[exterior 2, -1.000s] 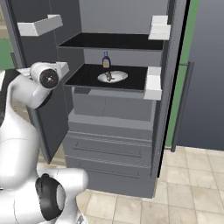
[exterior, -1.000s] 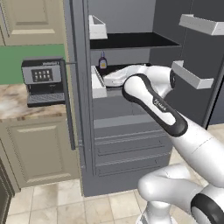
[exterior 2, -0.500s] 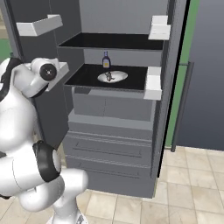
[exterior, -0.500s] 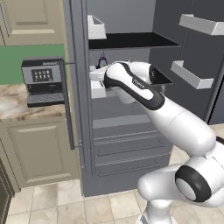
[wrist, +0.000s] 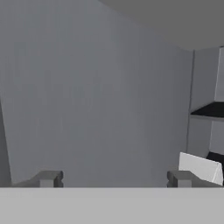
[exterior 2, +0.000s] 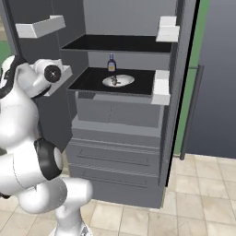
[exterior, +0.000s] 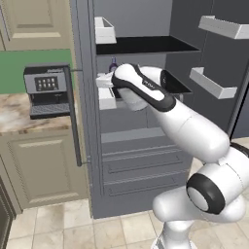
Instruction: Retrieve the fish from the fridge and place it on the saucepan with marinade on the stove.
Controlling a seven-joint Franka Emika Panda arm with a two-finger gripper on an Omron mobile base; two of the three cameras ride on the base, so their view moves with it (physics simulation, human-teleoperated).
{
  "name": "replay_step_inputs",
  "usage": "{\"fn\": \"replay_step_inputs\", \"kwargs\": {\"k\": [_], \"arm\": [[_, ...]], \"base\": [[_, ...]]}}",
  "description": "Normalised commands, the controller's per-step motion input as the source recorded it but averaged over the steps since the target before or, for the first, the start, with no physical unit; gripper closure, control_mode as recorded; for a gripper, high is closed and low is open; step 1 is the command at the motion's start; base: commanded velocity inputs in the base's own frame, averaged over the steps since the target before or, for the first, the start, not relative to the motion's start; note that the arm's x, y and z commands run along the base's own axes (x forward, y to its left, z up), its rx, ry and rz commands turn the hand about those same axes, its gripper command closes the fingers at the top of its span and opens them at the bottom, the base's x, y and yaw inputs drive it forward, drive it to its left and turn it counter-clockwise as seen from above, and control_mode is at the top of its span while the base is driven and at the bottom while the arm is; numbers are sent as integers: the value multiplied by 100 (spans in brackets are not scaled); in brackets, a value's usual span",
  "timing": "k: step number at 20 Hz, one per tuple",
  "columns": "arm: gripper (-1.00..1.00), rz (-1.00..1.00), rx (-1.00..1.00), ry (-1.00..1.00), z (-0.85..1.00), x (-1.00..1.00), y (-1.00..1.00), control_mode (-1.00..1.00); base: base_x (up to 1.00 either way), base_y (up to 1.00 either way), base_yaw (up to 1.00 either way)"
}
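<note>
The gripper (wrist: 113, 178) stands spread wide, its two grey fingertips (wrist: 47, 178) far apart at the bottom of the hand view with nothing between them. Ahead of it is a flat grey wall of the fridge (exterior 2: 120, 120); at about 4 o'clock in that view a white door bin (wrist: 200, 168) pokes in, with black shelf edges above it at 3 o'clock. So the hand points at a fridge panel, not at the food.

In the left base view the arm (exterior: 160, 104) reaches from 5 o'clock up toward the centre, its wrist end in front of the middle shelf opening, just beside a white bin on the left door. In the right base view the arm sits at 9 o'clock, its wrist joint near the left door's bin, apart from the shelf contents.

The fish (exterior 2: 115, 81) lies on a round white plate (exterior 2: 124, 81) on the middle black shelf (exterior 2: 92, 83), a little above centre in the right base view. A small dark bottle (exterior 2: 111, 63) stands just behind the plate at 12 o'clock from it. Fish and plate look untouched, and the hand is not at them.

My reading: the fridge doors are open, so access is done. Everything else remains: turning the hand toward the shelf, closing on the fish, carrying it out, and setting it on the saucepan with marinade. The task looks early, in the approach to the fish.
</note>
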Motion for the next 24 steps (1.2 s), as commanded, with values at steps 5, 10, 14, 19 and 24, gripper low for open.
{"fn": "replay_step_inputs", "kwargs": {"k": [5,10,14,19,24], "arm": [[-100,0,0,-1,-5,22,53,-100],[-100,-8,0,-6,11,-46,-23,-100],[-100,-14,0,-5,13,-65,-58,-100],[-100,-18,0,-1,31,-61,-80,-100],[-100,-29,-15,19,49,-19,-67,-100]], "base": [[0,0,0],[0,0,0],[0,0,0],[0,0,0],[0,0,0]]}}
